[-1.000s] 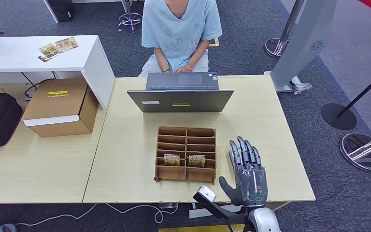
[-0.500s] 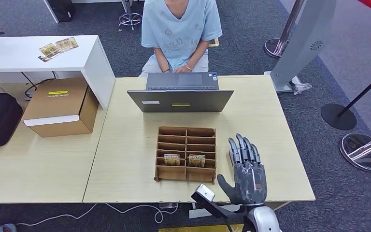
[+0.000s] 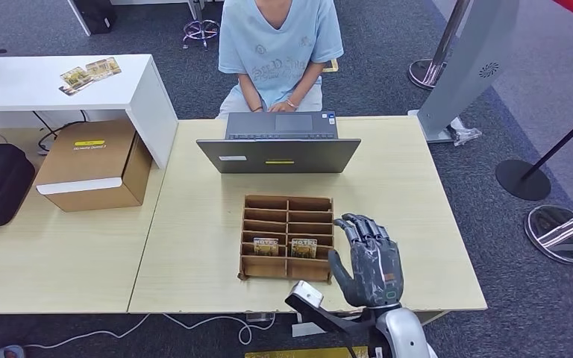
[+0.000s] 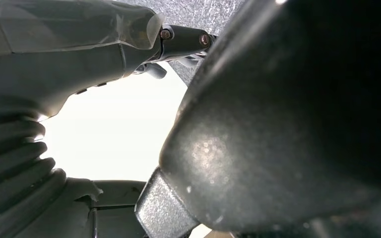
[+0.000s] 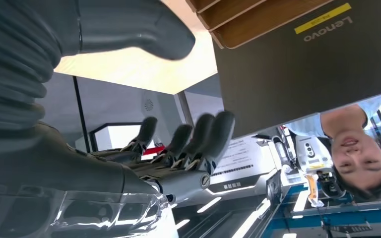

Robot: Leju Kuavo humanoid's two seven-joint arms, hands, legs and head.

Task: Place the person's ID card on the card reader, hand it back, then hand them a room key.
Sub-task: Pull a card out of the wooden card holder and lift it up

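From above, the right hand [image 3: 368,261] hovers empty, fingers [image 3: 357,225] spread and bent — their tips just beside the wooden rack [image 3: 287,238], where two room key cards [image 3: 284,247] stand apart from them. Right wrist view: fingers parted before the laptop [image 5: 311,59]. The left hand [image 4: 64,54] — I cannot tell its grip.

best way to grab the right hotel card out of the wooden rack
Pinch the top edge of the right hotel card from above, fingers on its front and back faces. It stands upright in the wooden rack, dividers hiding its lower part. The right hand hovers beside the rack.
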